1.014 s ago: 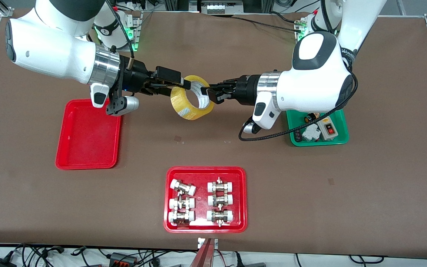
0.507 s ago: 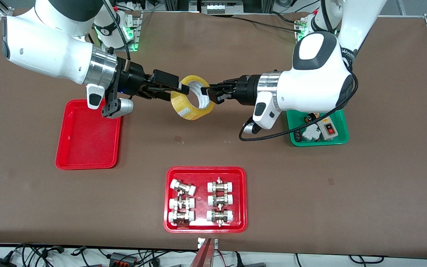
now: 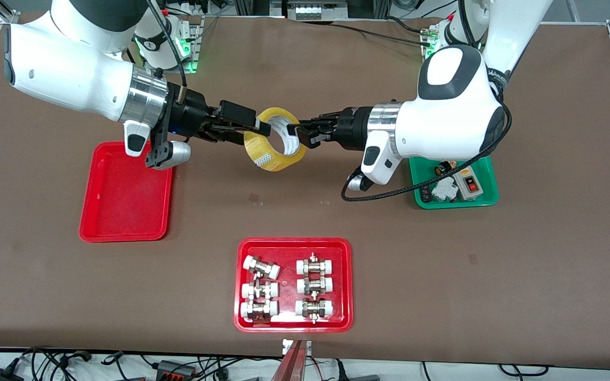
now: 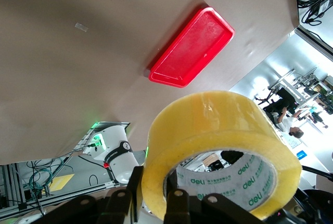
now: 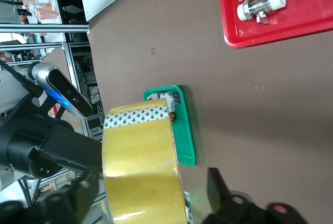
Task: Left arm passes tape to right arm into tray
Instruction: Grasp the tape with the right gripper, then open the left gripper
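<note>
The tape point(image 3: 269, 154), a yellowish roll with a white printed core, hangs in the air over the middle of the table between both hands. My left gripper point(image 3: 298, 133) is shut on the roll's wall, one finger inside the core and one outside, as the left wrist view point(image 4: 153, 185) shows on the tape point(image 4: 208, 125). My right gripper point(image 3: 259, 126) is open, its fingers straddling the roll's width; in the right wrist view point(image 5: 148, 187) the tape point(image 5: 140, 167) sits between the spread fingers with a gap on one side. The plain red tray point(image 3: 125, 211) lies empty under the right arm's wrist.
A red tray of white-capped metal fittings point(image 3: 293, 244) lies near the front camera's edge of the table. A green tray point(image 3: 487, 197) with switch parts sits below the left arm. The left arm's braided cable point(image 3: 389, 193) loops down beside it.
The right arm's wrist has shifted slightly and is still moving slowly. The tape and the left arm have not moved.
</note>
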Tool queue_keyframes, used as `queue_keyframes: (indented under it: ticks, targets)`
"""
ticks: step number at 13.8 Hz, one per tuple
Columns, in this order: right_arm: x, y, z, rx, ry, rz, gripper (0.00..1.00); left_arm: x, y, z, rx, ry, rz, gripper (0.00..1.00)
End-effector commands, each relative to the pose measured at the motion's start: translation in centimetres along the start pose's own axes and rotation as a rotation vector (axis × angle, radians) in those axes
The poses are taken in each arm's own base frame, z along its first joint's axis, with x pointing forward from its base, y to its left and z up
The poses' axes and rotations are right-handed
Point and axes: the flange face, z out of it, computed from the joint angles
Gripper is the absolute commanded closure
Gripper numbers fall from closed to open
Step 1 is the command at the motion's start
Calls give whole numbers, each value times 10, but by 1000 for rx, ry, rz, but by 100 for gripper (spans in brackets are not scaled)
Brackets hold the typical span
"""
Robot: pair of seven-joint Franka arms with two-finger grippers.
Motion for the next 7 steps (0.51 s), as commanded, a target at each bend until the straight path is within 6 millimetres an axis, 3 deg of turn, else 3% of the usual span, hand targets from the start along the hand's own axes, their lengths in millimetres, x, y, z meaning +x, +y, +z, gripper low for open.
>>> queue_keyframes:
  ticks: [1, 5, 7]
  targets:
    - [1, -7, 1, 18, 2, -7, 26, -6, 6, -7, -13, -16, 10, 100]
    - [1, -7, 1, 18, 2, -7, 50, -7, 6, -9, -14, -13, 11, 100]
    - [1, -7, 1, 18, 2, -7, 53, -6, 6, -10, -15, -12, 10, 100]
